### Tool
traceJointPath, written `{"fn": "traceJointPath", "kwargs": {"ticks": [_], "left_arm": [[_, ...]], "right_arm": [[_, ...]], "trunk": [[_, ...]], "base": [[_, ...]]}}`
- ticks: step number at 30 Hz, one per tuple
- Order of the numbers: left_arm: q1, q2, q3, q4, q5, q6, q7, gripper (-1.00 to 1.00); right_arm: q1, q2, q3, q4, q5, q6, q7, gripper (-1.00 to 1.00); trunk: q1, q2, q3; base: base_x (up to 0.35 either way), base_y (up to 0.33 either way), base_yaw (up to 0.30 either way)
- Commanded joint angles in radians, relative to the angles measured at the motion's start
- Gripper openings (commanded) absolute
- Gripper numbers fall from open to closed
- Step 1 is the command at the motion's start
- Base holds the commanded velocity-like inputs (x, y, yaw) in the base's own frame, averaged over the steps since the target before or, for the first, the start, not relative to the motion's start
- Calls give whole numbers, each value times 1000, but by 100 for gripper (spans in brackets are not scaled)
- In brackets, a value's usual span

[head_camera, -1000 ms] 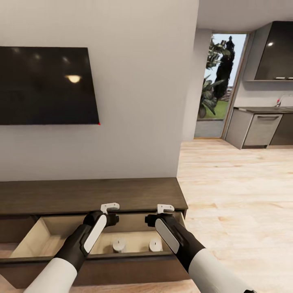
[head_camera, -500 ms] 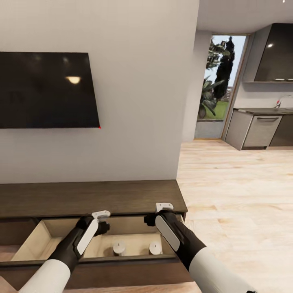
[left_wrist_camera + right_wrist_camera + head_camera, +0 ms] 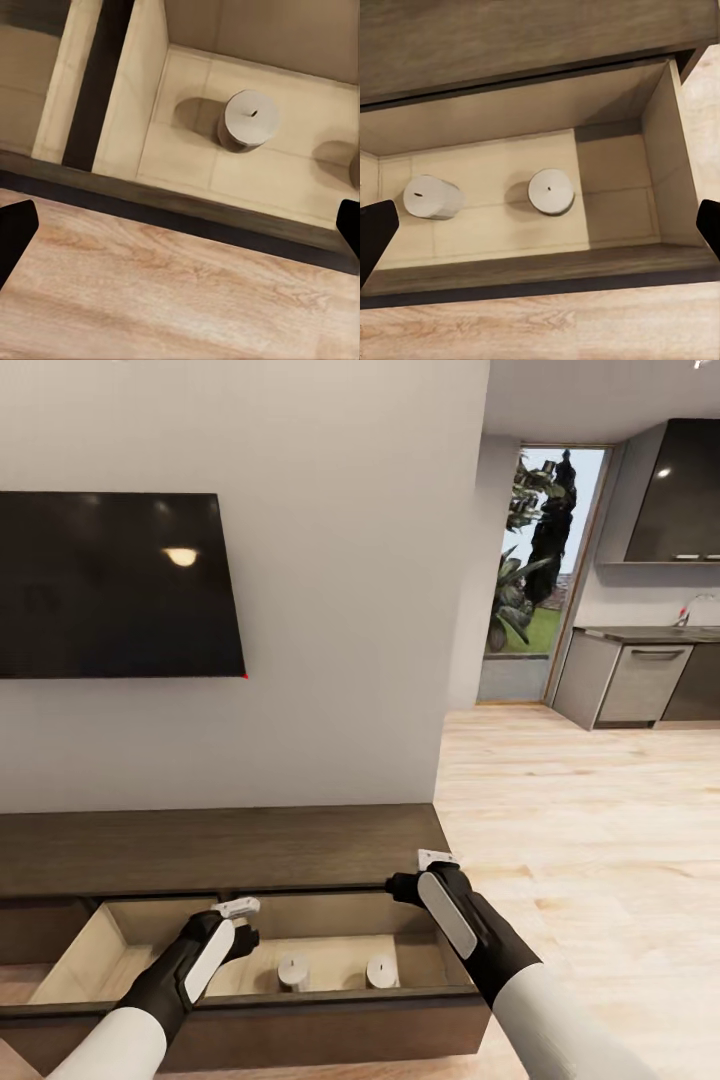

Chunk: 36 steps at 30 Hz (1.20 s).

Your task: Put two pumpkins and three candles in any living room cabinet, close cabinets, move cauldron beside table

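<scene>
Living-room wall (image 3: 340, 610) stood behind the long dark-brown cabinet (image 3: 220, 845), with a black television (image 3: 115, 585) mounted above it and pale wood flooring (image 3: 590, 810) running off to a grey kitchen unit (image 3: 640, 675) and a glazed door (image 3: 540, 560) at the far right.

Left claw (image 3: 240, 920) hung over the open drawer (image 3: 110, 940) near its middle; in the left wrist view its two dark fingertips (image 3: 15, 232) sat at opposite edges of the frame, spread wide, with nothing between them. Right claw (image 3: 425, 870) was held above the drawer's right end; its dark fingertips (image 3: 375, 232) likewise sat far apart at the frame edges in the right wrist view, gripping nothing.

Below both claws the drawer was pulled out, showing its pale beige inside. Two candles stood upright on the drawer floor, about midway between the front and back walls and apart from each other: the left candle (image 3: 293, 967) beneath and just to the right of the left claw, the right candle (image 3: 381, 968) nearer the right claw. Both appeared in the right wrist view (image 3: 433, 196) (image 3: 550, 190), each with a small wick mark on top. The left wrist view showed one candle (image 3: 248, 120) beside an inner partition (image 3: 139, 90) of the drawer.

The compartment to the left of that partition held nothing.
</scene>
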Motion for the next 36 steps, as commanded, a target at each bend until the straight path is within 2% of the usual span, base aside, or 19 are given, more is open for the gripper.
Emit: {"fn": "traceJointPath", "kwargs": {"ticks": [1, 21, 36], "left_arm": [[0, 0, -6, -1, 11, -1, 10, 100], [0, 3, -6, -1, 8, -6, 8, 100], [0, 5, -4, -1, 11, 1, 9, 100]], "right_arm": [[-1, 0, 2, -1, -11, 1, -10, 100], [-1, 2, 1, -2, -11, 4, -11, 100], [-1, 7, 2, -1, -5, 6, -16, 100]], "trunk": [[0, -1, -1], [0, -1, -1], [0, -1, -1]], "base": [[0, 0, 0], [-110, 0, 4], [-3, 0, 261]]}}
